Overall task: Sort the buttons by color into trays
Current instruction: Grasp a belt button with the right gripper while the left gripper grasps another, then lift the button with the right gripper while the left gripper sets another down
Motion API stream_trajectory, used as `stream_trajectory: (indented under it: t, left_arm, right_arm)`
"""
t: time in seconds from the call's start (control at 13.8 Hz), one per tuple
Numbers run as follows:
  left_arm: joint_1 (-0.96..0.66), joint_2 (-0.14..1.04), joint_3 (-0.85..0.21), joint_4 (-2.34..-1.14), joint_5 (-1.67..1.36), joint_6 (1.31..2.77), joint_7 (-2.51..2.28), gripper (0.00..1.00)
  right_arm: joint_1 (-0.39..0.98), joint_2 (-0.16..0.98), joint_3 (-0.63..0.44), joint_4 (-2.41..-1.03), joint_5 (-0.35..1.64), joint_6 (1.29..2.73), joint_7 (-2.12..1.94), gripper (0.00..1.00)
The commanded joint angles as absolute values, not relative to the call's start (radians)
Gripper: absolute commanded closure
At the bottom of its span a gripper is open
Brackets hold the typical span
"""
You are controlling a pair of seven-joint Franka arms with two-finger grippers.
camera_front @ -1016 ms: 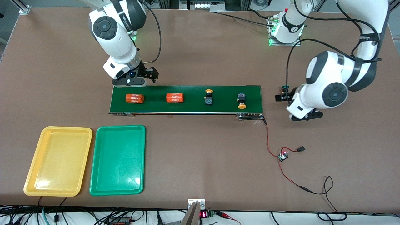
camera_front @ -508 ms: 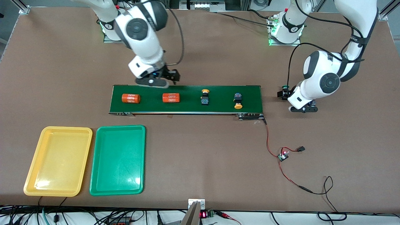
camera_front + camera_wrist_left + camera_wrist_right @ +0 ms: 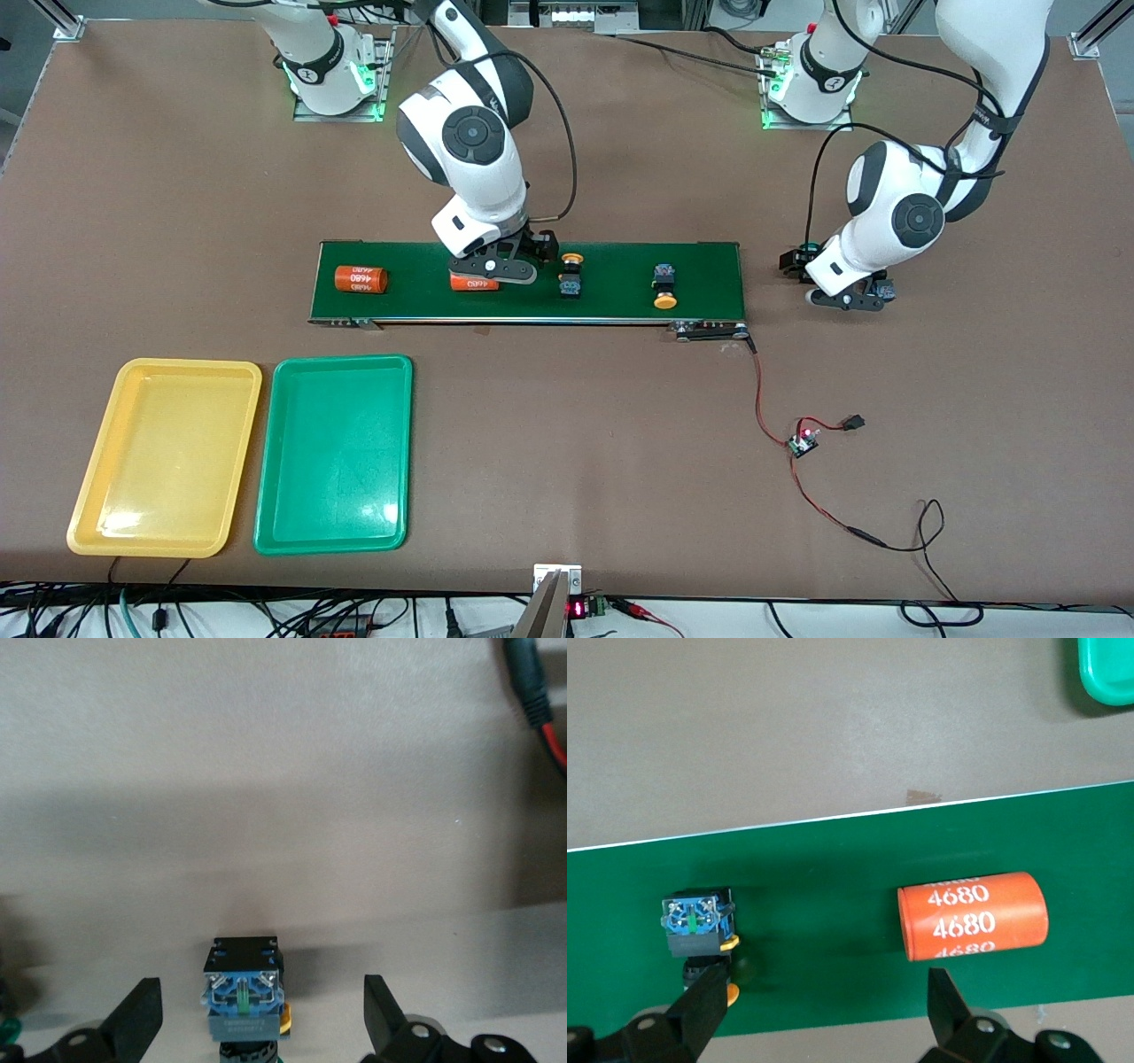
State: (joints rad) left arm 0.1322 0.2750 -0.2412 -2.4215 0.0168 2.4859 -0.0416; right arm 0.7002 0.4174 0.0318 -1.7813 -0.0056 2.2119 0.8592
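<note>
Front view: two yellow-capped buttons on the conveyor belt (image 3: 709, 292), one (image 3: 570, 275) mid-belt, the other (image 3: 664, 287) closer to the left arm's end. Two orange "4680" cylinders on the same belt: one (image 3: 361, 279) at the right arm's end, one (image 3: 474, 283) partly under the right gripper (image 3: 496, 268). Right gripper hangs over the belt between that cylinder and the mid-belt button, jaws spread, holding nothing. Two trays nearer the camera, side by side: yellow tray (image 3: 165, 457), green tray (image 3: 334, 454); both hold nothing. Left gripper (image 3: 846, 297) sits low off the belt's end, over bare table.

Left wrist view: one button (image 3: 243, 1001) lies between the spread fingers (image 3: 137, 1019), not gripped; cap colour is probably green, mostly hidden.

Right wrist view: fingers (image 3: 700, 1014) apart, one button (image 3: 700, 926) and one cylinder (image 3: 974, 917) on the belt.
</note>
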Motion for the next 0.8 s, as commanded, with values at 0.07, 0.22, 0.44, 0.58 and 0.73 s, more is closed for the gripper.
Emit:
stream_trajectory:
  t: [0.07,0.22,0.44,0.58,0.73]
  left_arm:
    - [0.138,0.285,-0.238,-2.444,0.02,2.499,-0.029,0.39]
    - [0.149,0.285,-0.238,-2.444,0.02,2.494,-0.031,0.65]
    - [0.153,0.256,-0.238,-2.419,0.018,2.439,-0.073,0.82]
    - [0.153,0.247,-0.239,-2.35,0.018,2.326,-0.113,0.82]
    - [0.152,0.244,-0.244,-2.249,0.018,2.193,-0.112,0.81]
  right_arm:
    - [0.733,0.448,-0.006,-1.732,-0.023,2.21,0.884,0.0]
    - [0.741,0.459,-0.017,-1.717,-0.02,2.226,0.884,0.0]
    - [0.764,0.494,-0.018,-1.694,-0.015,2.229,0.906,0.0]
    - [0.772,0.529,-0.017,-1.68,-0.011,2.247,0.91,0.0]
    - [0.772,0.558,-0.014,-1.68,-0.006,2.272,0.908,0.0]
